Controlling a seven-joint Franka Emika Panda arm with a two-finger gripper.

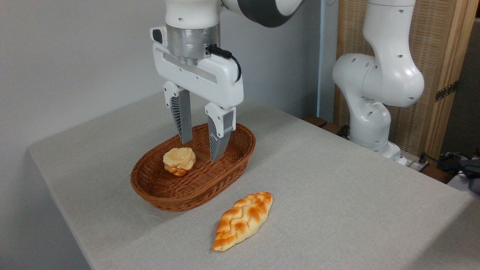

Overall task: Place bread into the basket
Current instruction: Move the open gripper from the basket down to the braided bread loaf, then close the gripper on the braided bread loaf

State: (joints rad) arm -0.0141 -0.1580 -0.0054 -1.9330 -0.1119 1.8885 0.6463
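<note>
The pincer hangs in the upper middle of the frame, pointing straight down over the basket, its two grey ribbed fingers spread apart with nothing between them. The fingertips sit above the far half of the basket's inside, clear of the weave as far as can be seen, with the right finger's tip lower in the frame than the left.

The basket is an oval of brown wicker with a flared rim, lying in the middle of the bench, which is covered in pale grey cloth. Inside it, toward the left-centre, rests a small round puffy bun, just left of and below the fingertips.

The bread, a braided golden-orange loaf with pale grooves and pointed ends, lies flat on the bench in the lower middle of the frame, outside the basket and just beside its near right rim without touching it. It runs slantwise, one tip toward the lower left, the other toward the upper right.

The arm's white base column stands at the right of the frame, beyond the bench's far edge.
</note>
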